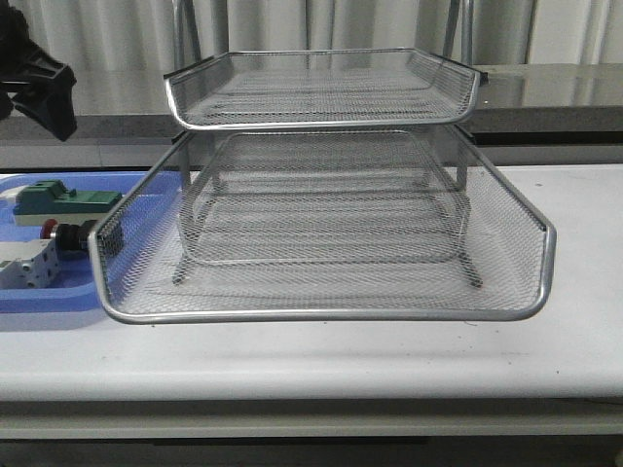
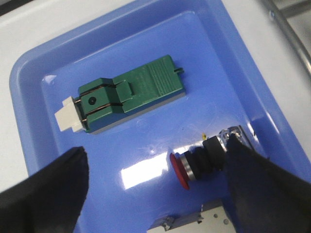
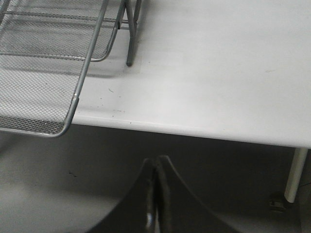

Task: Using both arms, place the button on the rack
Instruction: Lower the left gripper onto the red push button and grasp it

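A white table (image 1: 311,355) is set before pale curtains (image 1: 321,24), with a grey ledge (image 1: 555,92) behind it. The rack (image 1: 321,224) stands at the table centre, its lower tier drawn forward. A blue tray (image 2: 43,63) lies at the left, just beside the rack. The button (image 2: 197,162) lies on its side in the tray, near a green block (image 2: 129,92) and a grey block (image 2: 189,221). The left gripper (image 2: 155,170) is held above the tray, fingers spread wide and released, both fingers well above the button. The right gripper (image 3: 155,194) is held off the table edge, fingers pressed together, holding nothing
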`<action>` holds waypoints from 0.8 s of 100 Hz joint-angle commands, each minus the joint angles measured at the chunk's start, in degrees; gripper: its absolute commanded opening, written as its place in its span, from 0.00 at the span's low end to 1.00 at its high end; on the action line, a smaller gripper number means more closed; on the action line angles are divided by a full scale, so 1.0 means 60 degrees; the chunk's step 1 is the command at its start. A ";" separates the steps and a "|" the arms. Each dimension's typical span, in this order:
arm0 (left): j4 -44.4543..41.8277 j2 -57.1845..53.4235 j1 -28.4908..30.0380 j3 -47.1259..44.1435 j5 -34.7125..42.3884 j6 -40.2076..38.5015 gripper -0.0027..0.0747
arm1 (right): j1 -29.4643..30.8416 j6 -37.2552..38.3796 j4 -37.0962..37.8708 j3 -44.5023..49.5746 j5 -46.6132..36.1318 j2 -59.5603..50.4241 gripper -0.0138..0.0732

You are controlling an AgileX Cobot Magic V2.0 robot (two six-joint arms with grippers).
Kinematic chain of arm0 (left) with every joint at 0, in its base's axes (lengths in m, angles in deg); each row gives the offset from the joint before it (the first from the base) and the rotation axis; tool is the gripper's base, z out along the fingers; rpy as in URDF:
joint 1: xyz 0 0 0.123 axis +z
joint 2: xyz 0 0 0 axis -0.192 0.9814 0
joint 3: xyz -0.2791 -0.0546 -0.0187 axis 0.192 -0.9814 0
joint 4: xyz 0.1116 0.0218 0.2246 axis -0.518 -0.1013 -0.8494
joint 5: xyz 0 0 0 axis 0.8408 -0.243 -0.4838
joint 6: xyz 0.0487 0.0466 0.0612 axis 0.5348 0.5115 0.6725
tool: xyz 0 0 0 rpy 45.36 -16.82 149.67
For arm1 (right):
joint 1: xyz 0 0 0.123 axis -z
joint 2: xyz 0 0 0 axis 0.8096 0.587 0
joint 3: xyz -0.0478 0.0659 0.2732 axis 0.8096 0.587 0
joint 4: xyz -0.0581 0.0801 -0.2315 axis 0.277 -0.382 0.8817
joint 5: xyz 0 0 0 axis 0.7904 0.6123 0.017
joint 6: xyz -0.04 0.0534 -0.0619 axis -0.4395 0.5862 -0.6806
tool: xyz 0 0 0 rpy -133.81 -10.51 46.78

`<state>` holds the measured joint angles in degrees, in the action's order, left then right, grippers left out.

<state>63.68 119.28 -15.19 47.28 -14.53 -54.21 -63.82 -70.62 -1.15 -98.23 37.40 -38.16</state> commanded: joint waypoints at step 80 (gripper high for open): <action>0.2207 0.2411 -0.0095 0.3408 -0.3515 0.6371 0.75 | 0.0028 -0.0023 0.0041 -0.0330 -0.0538 0.0049 0.08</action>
<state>75.45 136.26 -15.35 65.75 -36.40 -16.90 -63.82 -70.62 -1.15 -98.23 37.40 -38.16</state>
